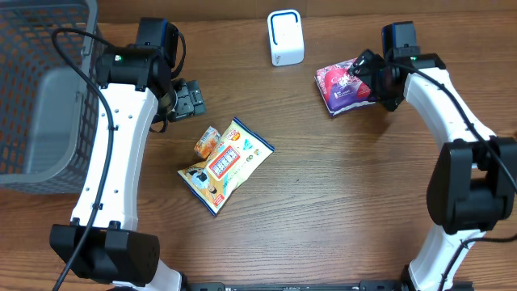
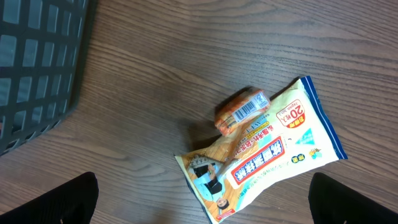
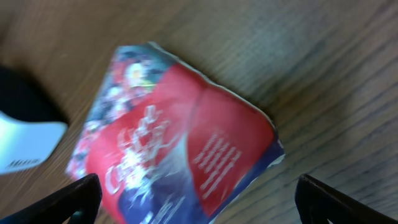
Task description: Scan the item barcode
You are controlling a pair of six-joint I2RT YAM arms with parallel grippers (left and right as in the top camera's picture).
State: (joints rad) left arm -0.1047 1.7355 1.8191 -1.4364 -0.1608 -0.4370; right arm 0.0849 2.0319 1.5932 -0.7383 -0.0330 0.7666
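Crumpled red-and-purple snack packet (image 3: 180,143) lies flat right under the right tool (image 3: 199,208), between its spread fingertips, not gripped. White boxy scanner (image 1: 285,37) stands upright nearby, past the packet.

We find open table (image 1: 323,186) between the yellow snack bag (image 1: 228,165) and red packet (image 1: 342,89); the wire basket (image 1: 36,48) blocks the left, the white scanner (image 1: 285,37) the back.

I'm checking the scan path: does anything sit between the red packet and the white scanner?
Nothing visible does. Only bare table lies between the red packet and the white scanner; the right gripper stands on the packet's far side.
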